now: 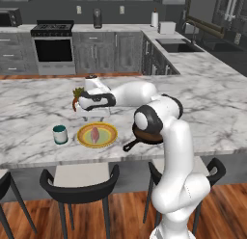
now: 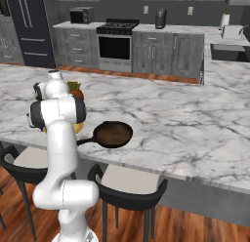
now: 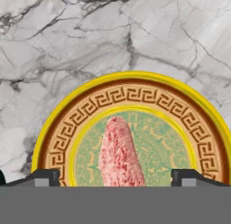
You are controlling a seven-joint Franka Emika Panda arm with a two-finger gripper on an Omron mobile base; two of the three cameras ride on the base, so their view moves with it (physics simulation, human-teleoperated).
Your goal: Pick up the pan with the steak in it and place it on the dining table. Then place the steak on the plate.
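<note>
Jaws wide apart, nothing held; gripper [image 3: 115, 177] above the steak [image 3: 120, 151], which lies on the plate [image 3: 63, 128] near the dining table's [image 1: 202, 112] front edge. Pan [image 2: 113, 133] sits empty beside the plate, same edge.

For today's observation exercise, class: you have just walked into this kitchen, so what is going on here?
A white robot arm is working at the dining table. The steak lies on the plate, and the gripper hangs just above it with its jaws wide open and nothing between them. The pan sits empty on the marble beside the plate, handle toward the stools. A mug stands on the plate's other side. Going by how things lie, both steps look done.
</note>
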